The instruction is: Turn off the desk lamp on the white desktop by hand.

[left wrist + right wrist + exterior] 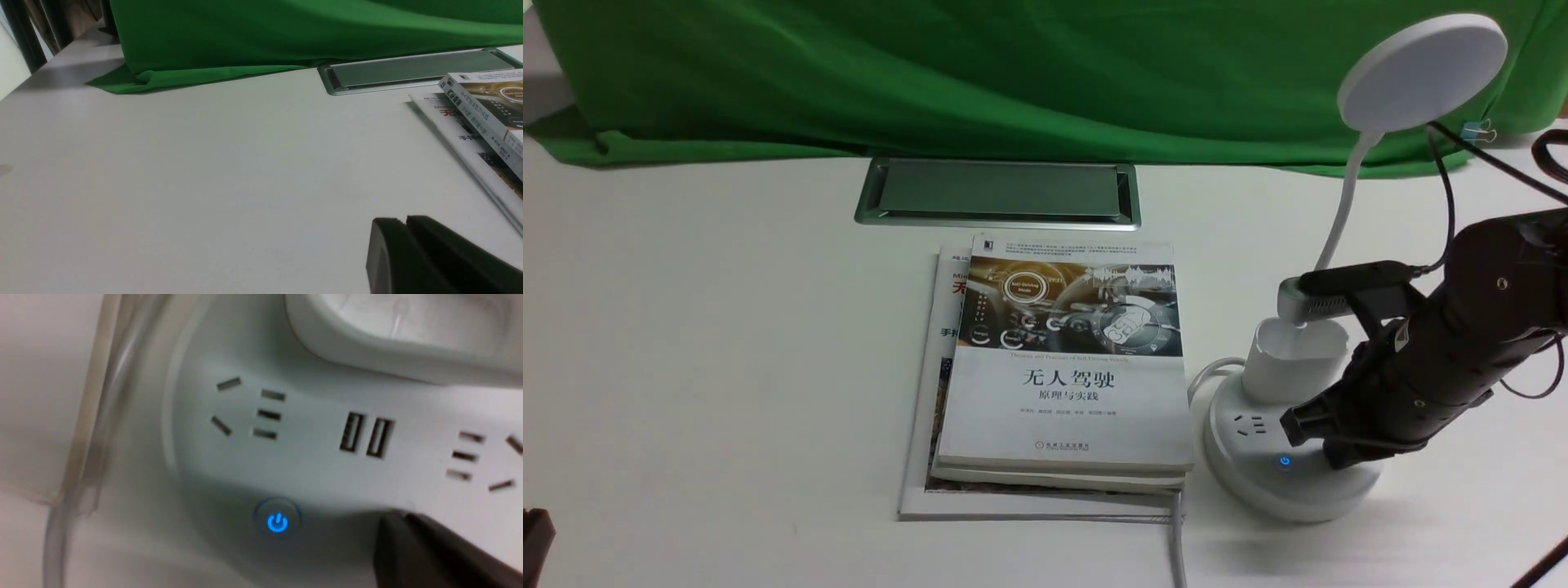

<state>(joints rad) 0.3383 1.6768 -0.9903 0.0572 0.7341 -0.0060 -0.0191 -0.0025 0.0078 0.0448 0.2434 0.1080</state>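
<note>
The white desk lamp stands at the right of the white desktop (727,343). It has a round disc head (1421,72), a bendy neck (1342,212), a cup holder (1286,363) and a round base (1258,482) with sockets. A blue power button (1285,461) glows on the base, and it also shows in the right wrist view (278,522). My right gripper (1294,426) is shut, with its tips (402,517) low over the base just beside the blue button. I cannot tell whether they touch. My left gripper (405,222) is shut and empty over bare desktop at the near left.
A stack of books (1066,367) lies in the middle, just left of the lamp base. The silver-framed grey hatch (998,193) is behind them. A green cloth (1013,73) hangs at the back. The lamp's white cable (1178,539) runs to the front edge.
</note>
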